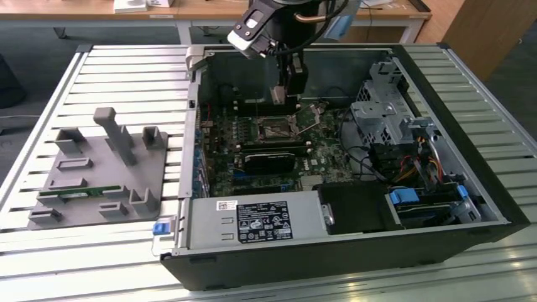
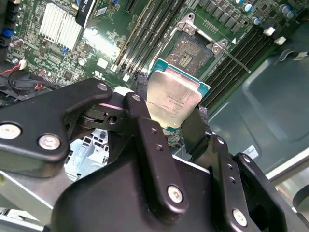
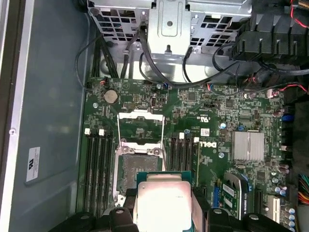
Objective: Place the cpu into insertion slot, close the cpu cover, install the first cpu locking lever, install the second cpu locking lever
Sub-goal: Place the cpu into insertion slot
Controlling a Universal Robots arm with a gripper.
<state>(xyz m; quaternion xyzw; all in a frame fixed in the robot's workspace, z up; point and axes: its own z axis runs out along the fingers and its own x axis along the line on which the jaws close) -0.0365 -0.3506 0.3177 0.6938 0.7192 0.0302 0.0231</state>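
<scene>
**Status: step one in progress.**

1. The gripper (image 2: 166, 110) has its jaws set wide on two opposite edges of the cpu (image 2: 174, 96). The metallic face of the chip is turned toward the camera in both wrist views.
2. The cpu (image 3: 161, 195) hangs above the motherboard (image 3: 231, 111), near the insertion slot (image 3: 137, 166) but apart from it. It is not seated.
3. The insertion slot (image 2: 192, 50) is exposed, and its dark contact field is bare.
4. The cpu cover (image 3: 141, 116) is swung open and lies beyond the slot on the far side from the chip.
5. A thin locking lever (image 2: 236, 59) runs out beside the slot and appears to be released. The second lever cannot be made out with confidence.
6. In the exterior view, the gripper (image 1: 281, 94) reaches down into the open computer case (image 1: 336, 258), above the insertion slot (image 1: 273, 129).

**Progress.** None of the four steps is complete. The chip is picked up and brought close. Seating it, closing the cover and fastening both levers are all outstanding.
</scene>
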